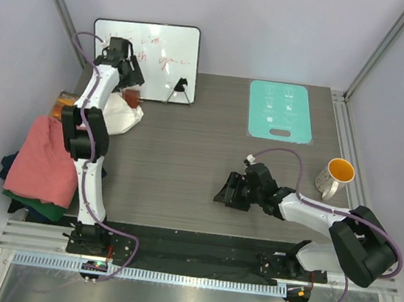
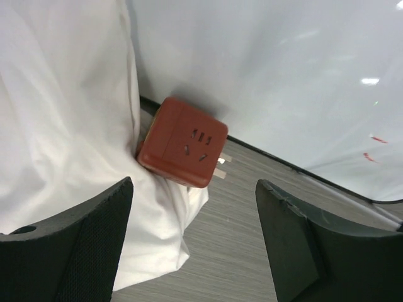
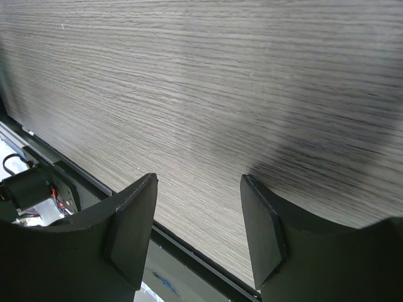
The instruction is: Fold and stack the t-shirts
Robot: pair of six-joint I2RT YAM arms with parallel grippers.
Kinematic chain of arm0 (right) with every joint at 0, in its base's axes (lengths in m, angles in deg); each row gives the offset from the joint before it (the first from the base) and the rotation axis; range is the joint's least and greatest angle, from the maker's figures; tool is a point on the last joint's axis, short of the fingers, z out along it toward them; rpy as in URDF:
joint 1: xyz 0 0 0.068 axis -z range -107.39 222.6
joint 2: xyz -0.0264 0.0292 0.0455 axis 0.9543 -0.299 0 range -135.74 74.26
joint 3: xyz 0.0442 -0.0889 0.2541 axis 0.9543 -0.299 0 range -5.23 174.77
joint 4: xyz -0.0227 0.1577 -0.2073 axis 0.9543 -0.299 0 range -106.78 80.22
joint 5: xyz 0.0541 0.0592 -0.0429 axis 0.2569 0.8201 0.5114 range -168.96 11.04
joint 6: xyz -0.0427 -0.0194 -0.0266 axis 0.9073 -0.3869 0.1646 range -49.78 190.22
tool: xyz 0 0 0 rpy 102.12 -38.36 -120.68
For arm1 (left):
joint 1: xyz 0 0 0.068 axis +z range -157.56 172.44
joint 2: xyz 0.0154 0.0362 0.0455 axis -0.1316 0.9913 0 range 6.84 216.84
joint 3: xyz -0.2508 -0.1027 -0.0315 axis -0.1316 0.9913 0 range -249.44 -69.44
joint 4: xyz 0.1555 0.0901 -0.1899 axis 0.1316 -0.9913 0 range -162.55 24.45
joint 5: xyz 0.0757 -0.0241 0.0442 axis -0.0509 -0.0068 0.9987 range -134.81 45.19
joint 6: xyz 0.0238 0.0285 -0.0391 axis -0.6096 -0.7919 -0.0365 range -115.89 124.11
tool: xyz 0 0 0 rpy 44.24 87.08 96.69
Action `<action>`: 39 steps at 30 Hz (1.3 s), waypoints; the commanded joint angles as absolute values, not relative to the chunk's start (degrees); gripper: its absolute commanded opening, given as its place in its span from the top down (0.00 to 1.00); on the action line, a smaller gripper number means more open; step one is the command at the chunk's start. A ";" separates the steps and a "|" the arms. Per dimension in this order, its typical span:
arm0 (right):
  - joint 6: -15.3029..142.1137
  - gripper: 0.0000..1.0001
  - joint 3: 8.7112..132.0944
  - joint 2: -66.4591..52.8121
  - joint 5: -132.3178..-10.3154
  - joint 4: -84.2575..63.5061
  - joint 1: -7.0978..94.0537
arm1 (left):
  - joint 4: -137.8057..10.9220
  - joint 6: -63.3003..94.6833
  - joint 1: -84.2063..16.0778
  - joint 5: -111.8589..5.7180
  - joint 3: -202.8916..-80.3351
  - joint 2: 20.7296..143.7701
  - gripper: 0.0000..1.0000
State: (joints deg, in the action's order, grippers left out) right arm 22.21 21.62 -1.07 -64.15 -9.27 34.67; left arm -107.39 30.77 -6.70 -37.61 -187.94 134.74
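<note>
A crumpled white t-shirt (image 1: 119, 116) lies at the table's far left, filling the left side of the left wrist view (image 2: 63, 126). My left gripper (image 1: 130, 86) hovers over its far edge by the whiteboard, open (image 2: 195, 214), holding nothing. A red-brown plug cube (image 2: 182, 141) rests against the white cloth just beyond the fingers. A salmon-pink t-shirt (image 1: 41, 156) is draped off the table's left edge over a dark green one (image 1: 41, 209) and a navy one (image 1: 10, 164). My right gripper (image 1: 230, 190) hangs open (image 3: 198, 220) above bare table.
A whiteboard (image 1: 152, 49) stands at the back left with a black clip stand (image 1: 181, 89) before it. A teal mat (image 1: 281, 111) lies at the back right. A white mug with an orange inside (image 1: 332, 177) sits at the right. The right fingers are over the table top, a little in from its near edge (image 3: 189, 251).
</note>
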 commanded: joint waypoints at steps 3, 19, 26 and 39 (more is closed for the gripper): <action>22.58 0.39 21.49 -2.03 -65.77 -10.22 33.76 | -105.97 28.90 -6.95 -37.43 -196.26 137.97 0.21; 22.67 0.39 21.66 -2.56 -65.77 -10.75 33.76 | -104.75 27.31 -7.04 -36.37 -191.61 142.81 0.21; 22.58 0.39 21.05 -2.56 -65.86 -10.48 33.76 | -103.60 27.14 -6.95 -38.74 -190.65 142.63 0.24; 22.32 0.39 20.87 -2.65 -65.42 -10.13 33.76 | -101.76 27.23 -8.71 -41.82 -183.35 138.51 0.85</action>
State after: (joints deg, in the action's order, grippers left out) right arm 21.93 21.66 -1.53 -64.00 -8.35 34.15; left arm -101.03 27.05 -7.34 -38.96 -186.78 141.95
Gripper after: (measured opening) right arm 0.614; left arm 0.671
